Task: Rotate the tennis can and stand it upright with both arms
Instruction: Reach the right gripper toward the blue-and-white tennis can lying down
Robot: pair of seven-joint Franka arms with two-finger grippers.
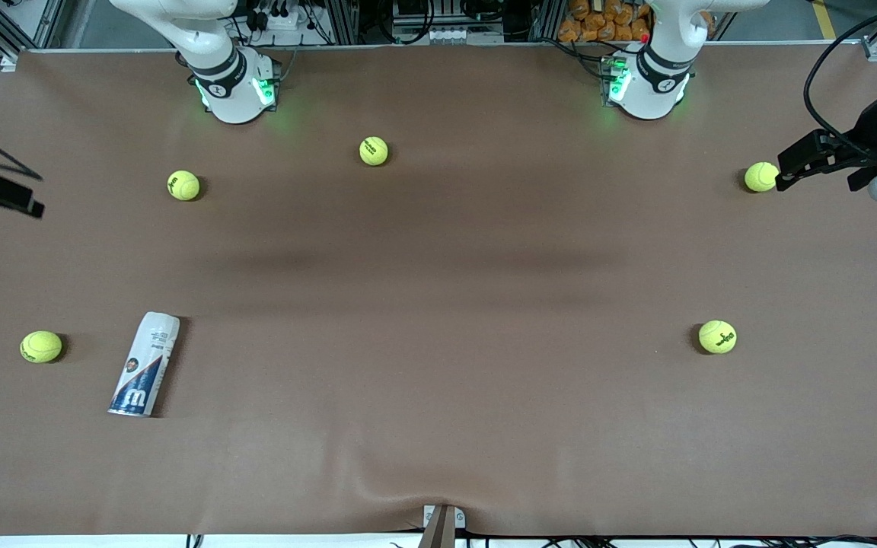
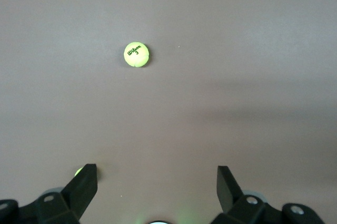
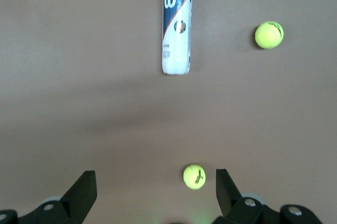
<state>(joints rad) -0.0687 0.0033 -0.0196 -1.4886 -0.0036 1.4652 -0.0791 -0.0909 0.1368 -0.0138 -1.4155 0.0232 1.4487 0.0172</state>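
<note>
Both jaws gape empty, so we should swing the right gripper [image 3: 155,187] over the lying tennis can [image 1: 145,364], the left gripper [image 2: 157,184] helping.

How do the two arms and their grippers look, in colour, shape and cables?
Both arms are white and rounded, with dark grey joint bands and green lights glowing at the bases. The left arm carries a black cable and a black left gripper. The right gripper has black, wedge-shaped fingers; the right arm matches the left.

"W" on tennis can [image 3: 176,29]; "Wilson 3", ball [image 2: 136,54]
</note>
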